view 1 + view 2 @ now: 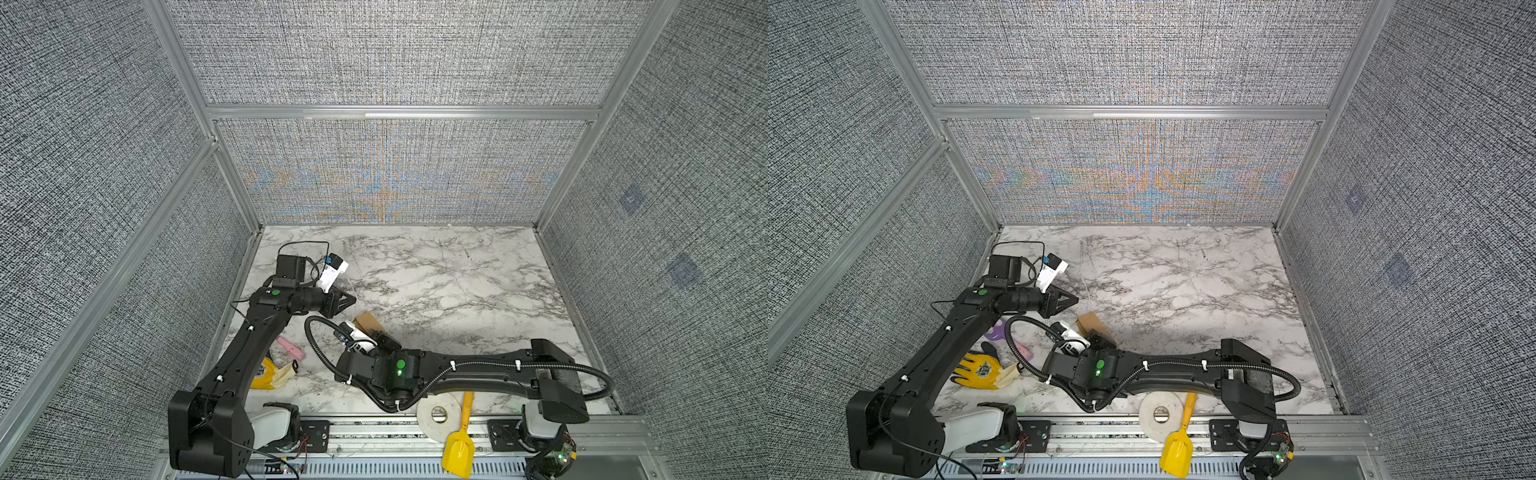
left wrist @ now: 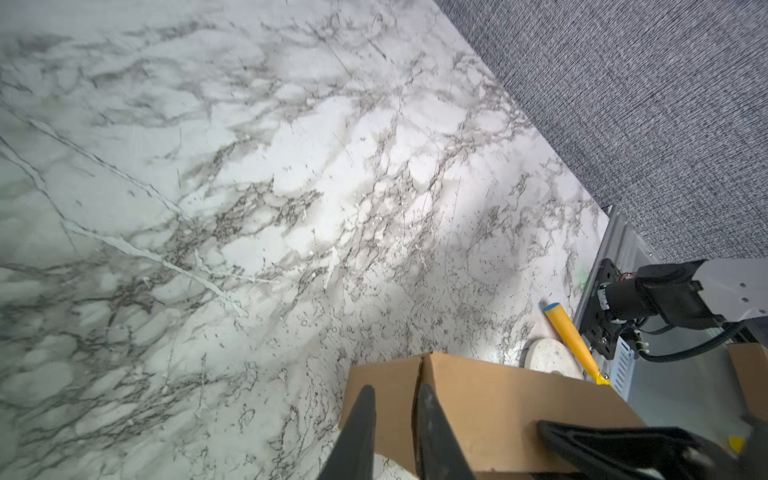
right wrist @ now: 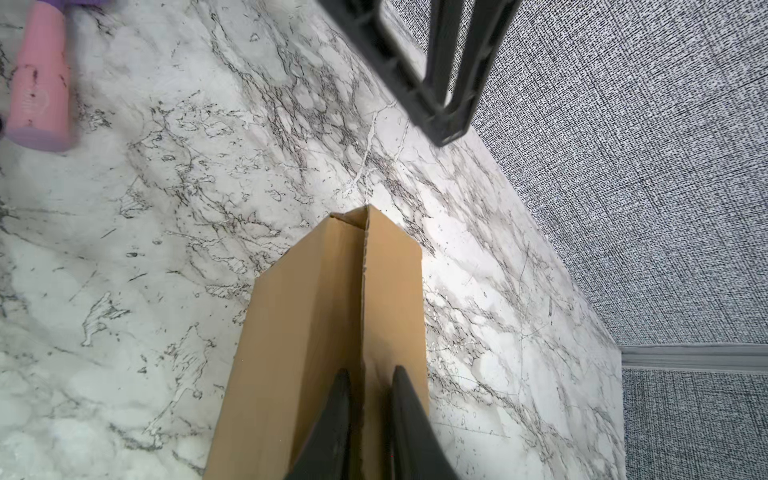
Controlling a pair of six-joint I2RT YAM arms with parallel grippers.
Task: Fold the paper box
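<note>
Starting behind the left pincer (image 1: pixel 352 298), beneath its arm: finds a yellow glove (image 1: pixel 980 370) and a pink cylinder (image 1: pixel 291 348), neither part of the job. At that pincer itself: hangs over the marble table (image 1: pixel 457 270) with tips a narrow slit apart, nothing between them, touching no cardboard. Just ahead of and below those tips: meets the paper box (image 2: pixel 498 395), brown corrugated board with a cut slit at the near corner, close to the left pincer yet apart from it. Next, at the right pincer (image 3: pixel 370 374): straddles a raw corrugated edge of the box, one prong on each side, with brown panels falling away to either side and running ahead of the tips to a folded corner. Cannot tell whether squeezing that edge or merely set around it; cannot tell either whether the box rests flat or tilts up off the table. Judging progress: seems partly folded, with at least one wall raised and creased at the right pincer. With most of the sheet under the right arm in both top views, cannot count the standing walls. Probably leaves further sides to tuck in and the lid to shut. Behind the right pincer, near its arm's base: passes a white tape roll (image 1: pixel 428 424) and a yellow scoop (image 1: pixel 457 451), both idle.
</note>
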